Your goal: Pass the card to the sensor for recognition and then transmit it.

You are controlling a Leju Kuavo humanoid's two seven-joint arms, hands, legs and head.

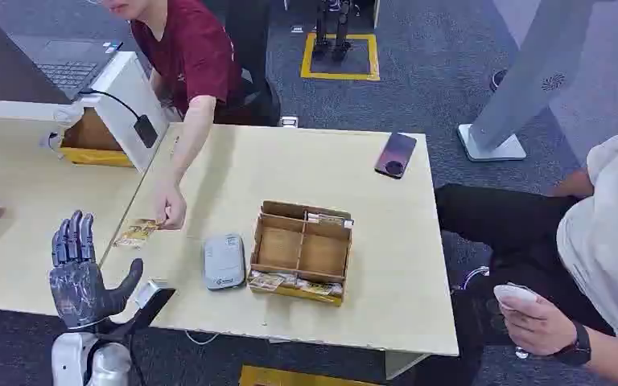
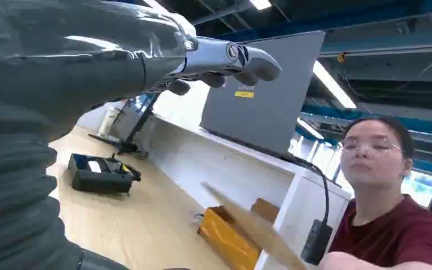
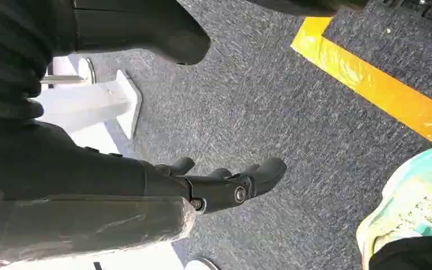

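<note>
Nothing of the task is done yet, judging by how things lie: the card [image 1: 137, 233] is in the air above the tabletop [image 1: 386, 281] near its left edge, pinched by the person's hand [image 1: 170, 211], not by the robot. The robot's left hand [image 1: 80, 273] stands upright just off the tabletop's near edge, fingers straight and apart, thumb out, holding nothing. The right hand [image 3: 225, 185] hangs over the carpeted floor, its fingers straight and open, holding nothing. Taking the card, presenting it to the grey sensor [image 1: 224, 261] and handing it on all appear to remain. The sensor lies just right of the card, with the cardboard divider box [image 1: 302, 251] beside it. Bare tabletop separates card and sensor, so the short path looks open; the near edge is close to the left hand.
</note>
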